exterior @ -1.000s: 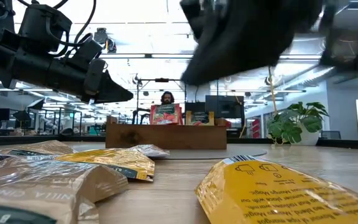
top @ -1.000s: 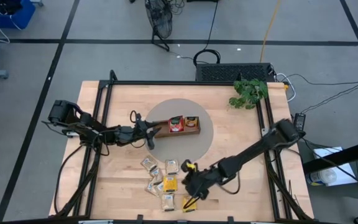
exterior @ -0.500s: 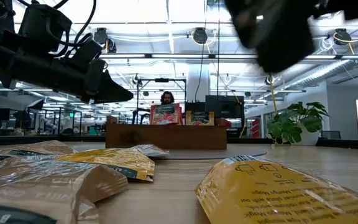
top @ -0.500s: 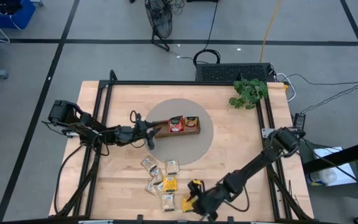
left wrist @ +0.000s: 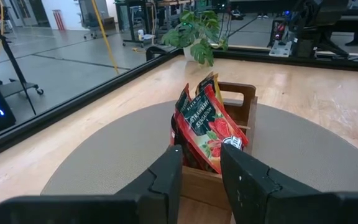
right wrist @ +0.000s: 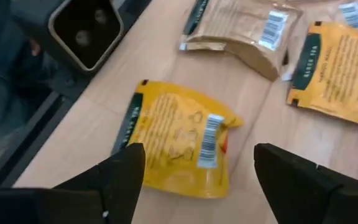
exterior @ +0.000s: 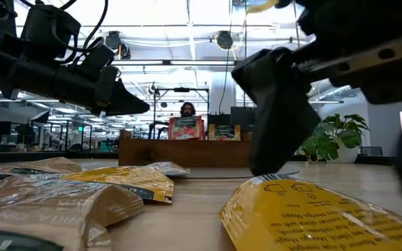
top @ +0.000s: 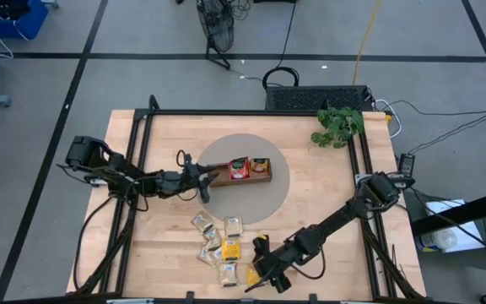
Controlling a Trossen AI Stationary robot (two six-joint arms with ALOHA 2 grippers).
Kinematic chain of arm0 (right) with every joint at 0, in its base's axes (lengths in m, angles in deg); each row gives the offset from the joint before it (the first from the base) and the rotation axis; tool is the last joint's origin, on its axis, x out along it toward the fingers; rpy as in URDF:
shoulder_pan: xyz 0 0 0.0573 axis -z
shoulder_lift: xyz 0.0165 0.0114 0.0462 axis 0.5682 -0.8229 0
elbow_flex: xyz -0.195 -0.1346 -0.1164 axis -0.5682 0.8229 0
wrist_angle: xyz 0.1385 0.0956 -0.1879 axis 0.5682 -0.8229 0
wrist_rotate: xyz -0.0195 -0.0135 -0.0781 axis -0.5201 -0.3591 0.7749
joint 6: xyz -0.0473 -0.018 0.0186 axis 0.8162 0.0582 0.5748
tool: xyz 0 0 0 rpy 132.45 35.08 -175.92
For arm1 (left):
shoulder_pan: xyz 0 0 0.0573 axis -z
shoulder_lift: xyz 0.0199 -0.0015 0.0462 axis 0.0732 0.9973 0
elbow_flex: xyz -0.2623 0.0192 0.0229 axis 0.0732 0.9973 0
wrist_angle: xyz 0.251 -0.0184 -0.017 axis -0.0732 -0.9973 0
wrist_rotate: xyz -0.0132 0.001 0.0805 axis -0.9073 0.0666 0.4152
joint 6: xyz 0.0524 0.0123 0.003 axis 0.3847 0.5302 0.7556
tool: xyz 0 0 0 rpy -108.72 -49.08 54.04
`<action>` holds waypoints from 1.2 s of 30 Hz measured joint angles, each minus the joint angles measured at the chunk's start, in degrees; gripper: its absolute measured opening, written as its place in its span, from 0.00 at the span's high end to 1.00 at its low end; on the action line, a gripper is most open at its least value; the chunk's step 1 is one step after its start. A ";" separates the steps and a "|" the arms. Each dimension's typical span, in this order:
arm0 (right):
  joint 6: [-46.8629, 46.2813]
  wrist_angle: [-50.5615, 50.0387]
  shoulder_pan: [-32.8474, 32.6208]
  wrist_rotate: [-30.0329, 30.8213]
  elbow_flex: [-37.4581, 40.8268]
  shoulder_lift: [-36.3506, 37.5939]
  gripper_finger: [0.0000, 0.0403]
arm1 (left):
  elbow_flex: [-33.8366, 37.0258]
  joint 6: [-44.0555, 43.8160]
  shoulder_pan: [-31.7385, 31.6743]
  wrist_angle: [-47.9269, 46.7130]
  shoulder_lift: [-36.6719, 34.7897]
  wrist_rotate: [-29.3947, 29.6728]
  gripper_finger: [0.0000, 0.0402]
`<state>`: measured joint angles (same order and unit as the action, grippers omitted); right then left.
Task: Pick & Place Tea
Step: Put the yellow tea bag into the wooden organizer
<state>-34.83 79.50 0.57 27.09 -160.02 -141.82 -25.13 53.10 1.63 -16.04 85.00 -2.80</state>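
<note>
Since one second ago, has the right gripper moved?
Yes. The right gripper has moved toward the table's near edge, and now hangs open over a yellow tea sachet.

Quick headcount: one wooden tray (exterior: 187, 155) with three sachets standing in it, two red ones (top: 240, 169) and a yellowish one (top: 260, 165). Nearer the front table edge than the tray I count about seven loose sachets (top: 233, 225), a mix of beige and yellow (top: 230, 248). A couple overlap, so give or take one. One round grey mat (top: 268, 198) under the tray. One potted plant (top: 337, 125) off toward the back right corner from the tray. Two arms, the left arm (top: 133, 181) and the right arm (top: 336, 219). And one person (exterior: 187, 109) visible way behind the tray.
</note>
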 joint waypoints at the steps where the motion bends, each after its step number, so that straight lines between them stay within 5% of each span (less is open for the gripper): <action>1: -0.02 0.99 0.22 -0.77 -0.05 -0.65 0.31 | 0.00 -0.01 0.00 0.02 0.00 0.00 0.71; 12: -0.65 2.66 0.57 -3.83 -0.26 -4.28 0.46 | 0.00 0.01 0.00 0.06 0.02 0.00 0.71; 22: 2.90 1.95 1.47 -5.12 -0.15 -3.99 0.96 | 0.00 0.01 -0.02 0.02 0.02 0.00 0.71; 32: 1.40 -3.03 1.65 -4.51 0.40 4.37 0.98 | 0.00 0.01 0.00 -0.04 0.02 0.00 0.71; 36: -0.49 3.44 0.97 -9.62 4.70 8.74 0.98 | 0.00 0.01 -0.02 -0.02 0.02 0.00 0.71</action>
<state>-35.33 82.94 1.55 17.48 -155.32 -133.08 -25.13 53.10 1.61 -16.06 85.02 -2.80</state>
